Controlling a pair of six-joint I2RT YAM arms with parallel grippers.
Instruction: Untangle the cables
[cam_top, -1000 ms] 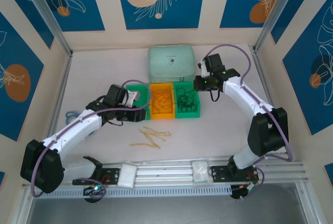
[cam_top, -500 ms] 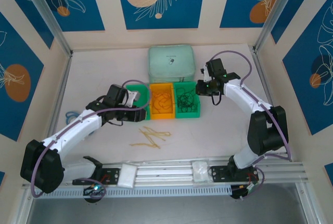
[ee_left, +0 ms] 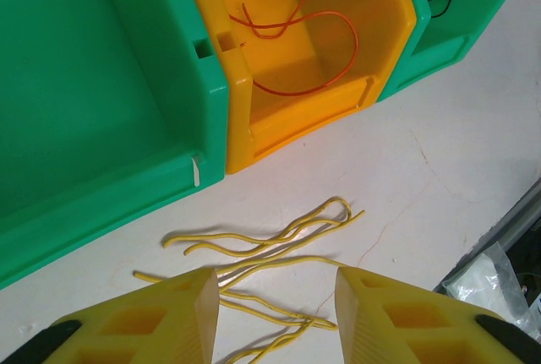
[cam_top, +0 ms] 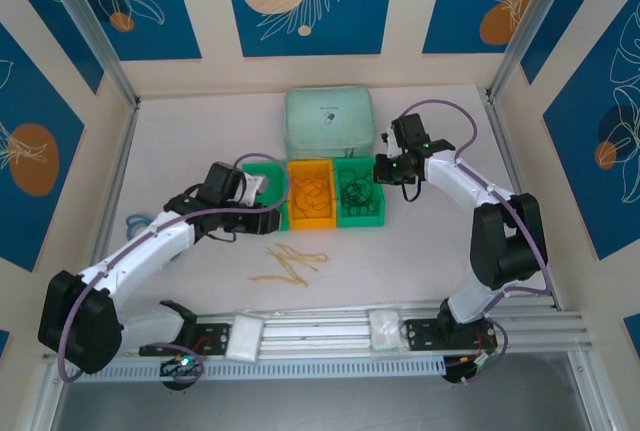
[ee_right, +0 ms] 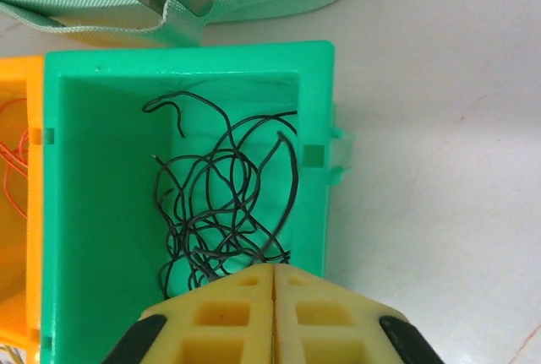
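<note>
Left fingers (ee_left: 161, 317) apart above yellow cables (ee_left: 270, 250); right fingers (ee_right: 228, 313) closed, above black cables (ee_right: 224, 203) in bin (ee_right: 313, 94).

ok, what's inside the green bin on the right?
A loose tangle of black cables lies in the green bin. The shut right gripper covers the bin's near end, so anything under it is hidden.

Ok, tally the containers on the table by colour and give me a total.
Green bins: 2 (left green bin, right green bin)
Yellow-orange bin: 1
Pale mint zip pouch: 1
Total: 4
</note>
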